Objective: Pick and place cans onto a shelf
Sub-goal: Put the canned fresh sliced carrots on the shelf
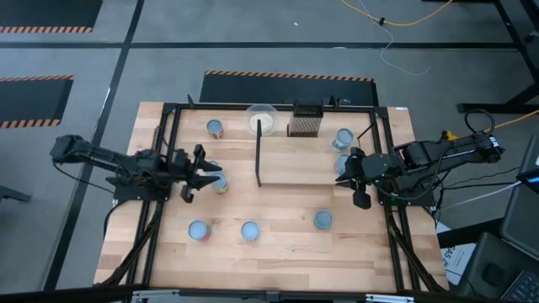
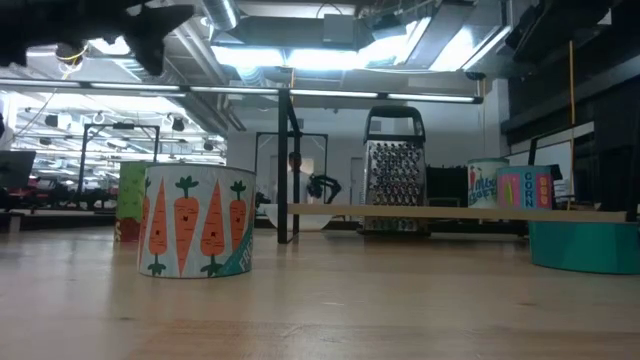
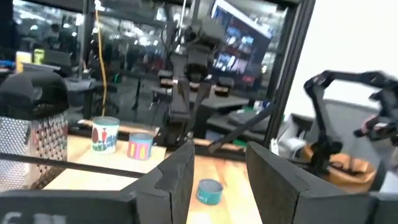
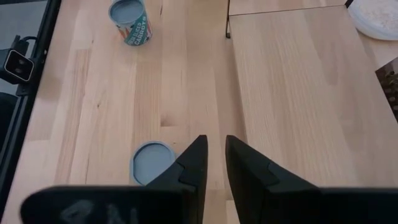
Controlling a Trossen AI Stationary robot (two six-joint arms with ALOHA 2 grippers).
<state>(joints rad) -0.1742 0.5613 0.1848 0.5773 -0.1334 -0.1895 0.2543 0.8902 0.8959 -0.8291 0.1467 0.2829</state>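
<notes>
- The left gripper point(image 1: 205, 177) covers most of one can point(image 1: 221, 183) beside the shelf point(image 1: 299, 160) — its label cannot be read.
- In the low view, the teal can point(image 2: 585, 245) right of the shelf is cut by the picture's edge.
- Behind the shelf a person point(image 2: 296, 180) is too small to make out.
- In the right wrist view the bowl point(image 4: 379, 15) is cut off at the corner.

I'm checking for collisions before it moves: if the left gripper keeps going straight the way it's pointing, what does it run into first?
Judging from above, the left gripper, fingers open, points toward the right arm opposite, so that likely comes first; it's high enough to pass over the cans and the shelf's black bar.
</notes>
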